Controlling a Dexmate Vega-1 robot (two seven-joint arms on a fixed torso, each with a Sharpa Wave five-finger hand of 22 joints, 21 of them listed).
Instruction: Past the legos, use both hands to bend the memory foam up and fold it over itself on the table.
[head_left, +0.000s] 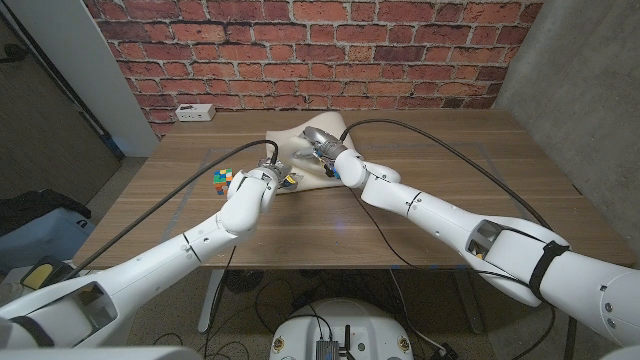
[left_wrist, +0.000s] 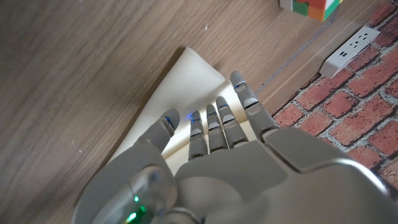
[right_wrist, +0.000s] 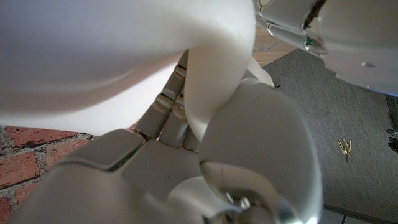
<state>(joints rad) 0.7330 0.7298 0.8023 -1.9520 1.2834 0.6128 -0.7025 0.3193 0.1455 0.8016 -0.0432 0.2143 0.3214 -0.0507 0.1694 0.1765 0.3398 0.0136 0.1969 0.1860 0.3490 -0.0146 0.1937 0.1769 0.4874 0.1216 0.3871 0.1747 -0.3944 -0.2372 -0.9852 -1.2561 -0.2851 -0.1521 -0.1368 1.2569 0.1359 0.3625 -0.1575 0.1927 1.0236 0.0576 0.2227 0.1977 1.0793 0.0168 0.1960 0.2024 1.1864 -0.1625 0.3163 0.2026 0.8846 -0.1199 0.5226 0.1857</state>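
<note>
The foam (head_left: 303, 150) is lying just above the middle of the head view, past the legos (head_left: 289, 181) and right of a cube (head_left: 224, 179). The right hand (head_left: 325, 148) is pinching the foam's edge (right_wrist: 211, 74) between thumb and fingers, and the sheet is curling up over them in its wrist view, so the bend looks to be under way. The left hand (left_wrist: 217, 155) is holding nothing; its fingers (left_wrist: 214, 127) are reaching out nearly straight over the cream sheet (left_wrist: 186, 81), and whether they are touching it I cannot tell. The next move probably calls for the left hand to take its own edge, then both lifting together and carrying the flap across.
</note>
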